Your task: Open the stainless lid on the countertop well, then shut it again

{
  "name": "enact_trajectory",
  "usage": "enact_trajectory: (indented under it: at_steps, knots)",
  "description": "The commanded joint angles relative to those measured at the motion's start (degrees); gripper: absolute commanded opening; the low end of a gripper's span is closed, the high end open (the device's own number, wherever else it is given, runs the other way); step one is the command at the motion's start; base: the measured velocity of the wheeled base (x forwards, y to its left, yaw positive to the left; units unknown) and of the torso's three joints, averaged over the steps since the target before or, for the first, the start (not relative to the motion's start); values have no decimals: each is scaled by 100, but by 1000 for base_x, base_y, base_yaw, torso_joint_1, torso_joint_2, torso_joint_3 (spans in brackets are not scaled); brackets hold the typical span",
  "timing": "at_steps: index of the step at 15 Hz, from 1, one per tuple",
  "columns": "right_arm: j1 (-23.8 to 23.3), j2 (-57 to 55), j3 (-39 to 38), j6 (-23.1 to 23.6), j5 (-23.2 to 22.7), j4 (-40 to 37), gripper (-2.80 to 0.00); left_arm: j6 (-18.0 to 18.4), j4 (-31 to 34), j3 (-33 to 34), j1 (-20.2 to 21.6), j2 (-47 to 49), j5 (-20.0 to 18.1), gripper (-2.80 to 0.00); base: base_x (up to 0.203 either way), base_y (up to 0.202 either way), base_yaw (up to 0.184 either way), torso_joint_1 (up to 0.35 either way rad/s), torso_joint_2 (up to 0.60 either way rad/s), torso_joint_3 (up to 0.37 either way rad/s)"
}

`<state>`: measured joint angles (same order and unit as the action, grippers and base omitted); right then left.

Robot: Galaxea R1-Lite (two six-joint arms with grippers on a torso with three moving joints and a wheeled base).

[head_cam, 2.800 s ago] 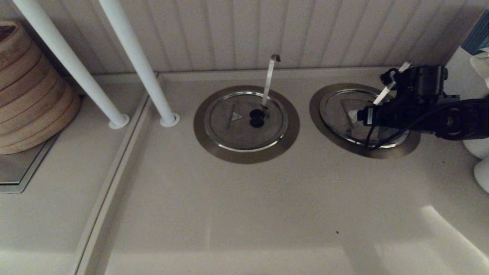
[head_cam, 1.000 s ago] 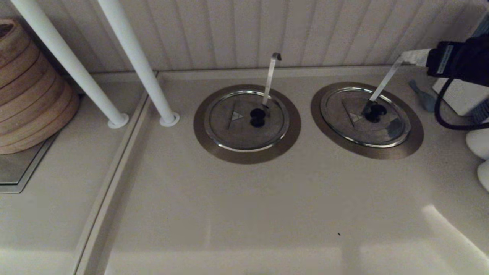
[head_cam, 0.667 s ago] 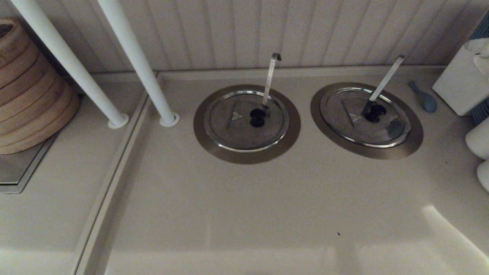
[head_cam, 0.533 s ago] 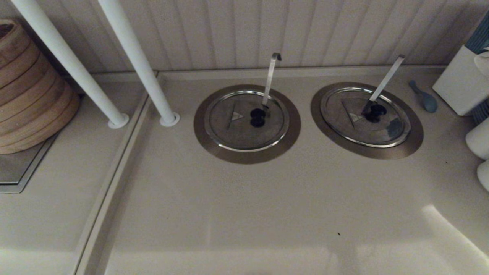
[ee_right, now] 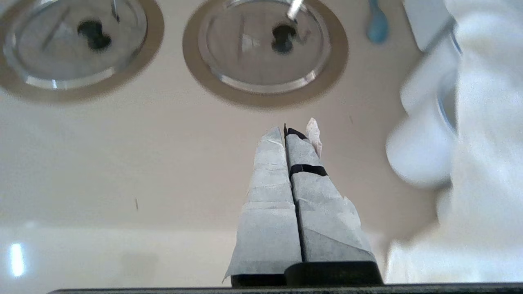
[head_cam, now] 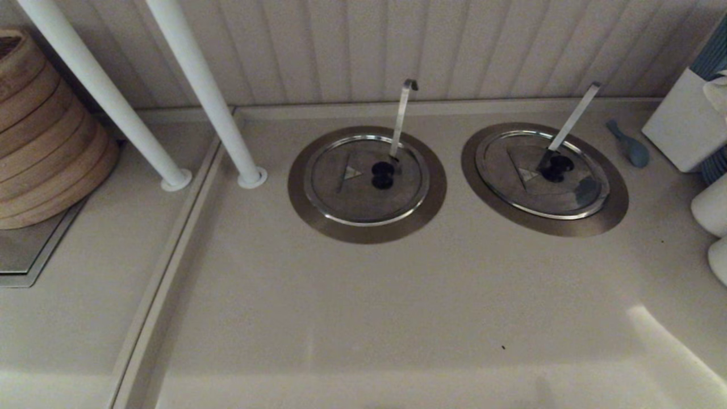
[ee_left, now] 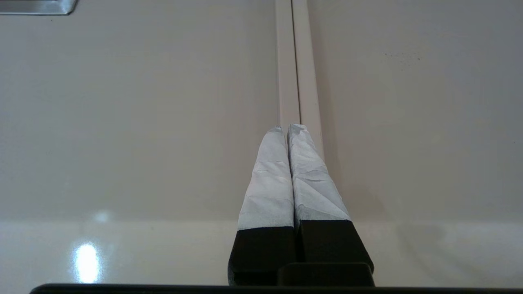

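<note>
The stainless lid (head_cam: 545, 196) lies flat and closed on the countertop well, inside the well's dull-steel collar (head_cam: 545, 228), at the right of the head view. Its black knob (head_cam: 556, 167) and straight utensil handle (head_cam: 573, 116) stand free. Neither arm shows in the head view. In the right wrist view my right gripper (ee_right: 288, 130) is shut on nothing, hanging over bare counter well short of the lid (ee_right: 261, 57). My left gripper (ee_left: 285, 127) is shut and empty over a countertop seam (ee_left: 292, 61).
The twin lid (head_cam: 352, 193) with the hook-ended handle (head_cam: 402, 113) sits left of the task lid. A blue spoon (head_cam: 630, 145), white box (head_cam: 681, 125) and white containers (head_cam: 710, 210) crowd the right edge. Two white posts (head_cam: 204, 96) and stacked bamboo steamers (head_cam: 40, 130) stand at the left.
My right arm, which was over the lid, has pulled back to the right and out of the head view. The lid has stayed closed on the well.
</note>
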<state>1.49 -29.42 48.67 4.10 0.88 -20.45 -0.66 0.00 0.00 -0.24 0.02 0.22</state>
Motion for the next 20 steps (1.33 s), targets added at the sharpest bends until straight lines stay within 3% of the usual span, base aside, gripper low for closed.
enact_trajectory:
  at_steps: [1, 5, 7, 10, 12, 14, 20]
  knots:
    - [-60, 1236, -372, 61, 8, -337, -280, -4, 0, 0, -2, 6, -3, -280, 0, 0, 0, 0, 0, 0]
    - [-142, 2833, -1489, 358, -151, -670, -280, -4, 0, 0, -2, 6, -4, -280, 0, 0, 0, 0, 0, 0]
    - [-146, 2964, -2435, 242, -275, -511, -280, -4, 0, 0, -2, 6, -4, -280, 0, 0, 0, 0, 0, 0]
    - [-148, 2944, -4178, 428, -403, 810, -280, -4, 0, 0, -2, 6, 3, -280, 0, 0, 0, 0, 0, 0]
    - [-148, 2940, -4895, 427, -418, 1511, -280, -4, 0, 0, -2, 6, -3, -280, 0, 0, 0, 0, 0, 0]
    - [-149, 2934, -4854, 136, -343, 2006, -280, -4, 0, 0, -2, 6, -4, -280, 0, 0, 0, 0, 0, 0]
    - [-149, 2935, -4850, -146, -216, 2027, -280, -4, 0, 0, 2, 6, 2, -280, 0, 0, 0, 0, 0, 0]
